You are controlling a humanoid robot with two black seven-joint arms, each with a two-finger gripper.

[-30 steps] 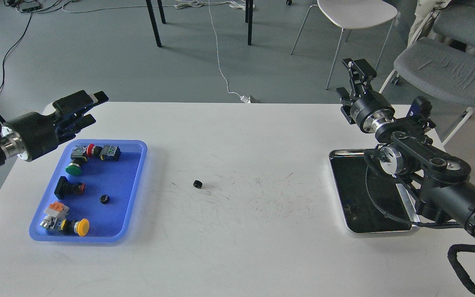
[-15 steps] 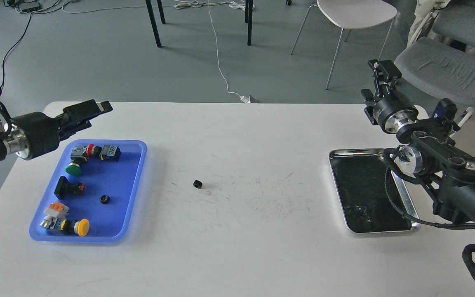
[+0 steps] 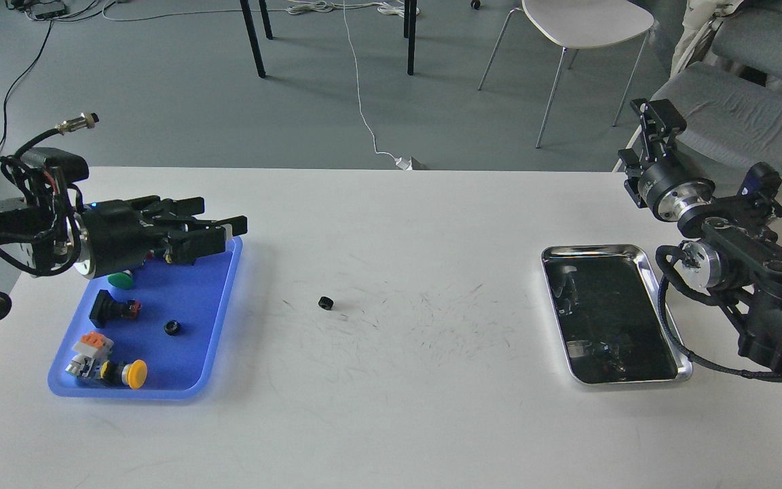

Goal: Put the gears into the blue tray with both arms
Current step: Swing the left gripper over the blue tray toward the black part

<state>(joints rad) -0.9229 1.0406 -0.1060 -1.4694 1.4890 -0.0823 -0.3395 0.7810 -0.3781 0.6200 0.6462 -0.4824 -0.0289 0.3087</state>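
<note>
One gear (image 3: 172,328) is lying inside the blue tray (image 3: 225,299); another gear (image 3: 325,303) is sitting right of it. The left gripper (image 3: 225,229), parted and empty, is hovering over the tray's far edge (likely heading rightward to pinch that gear). Right gripper (image 3: 656,121): open and empty.
</note>
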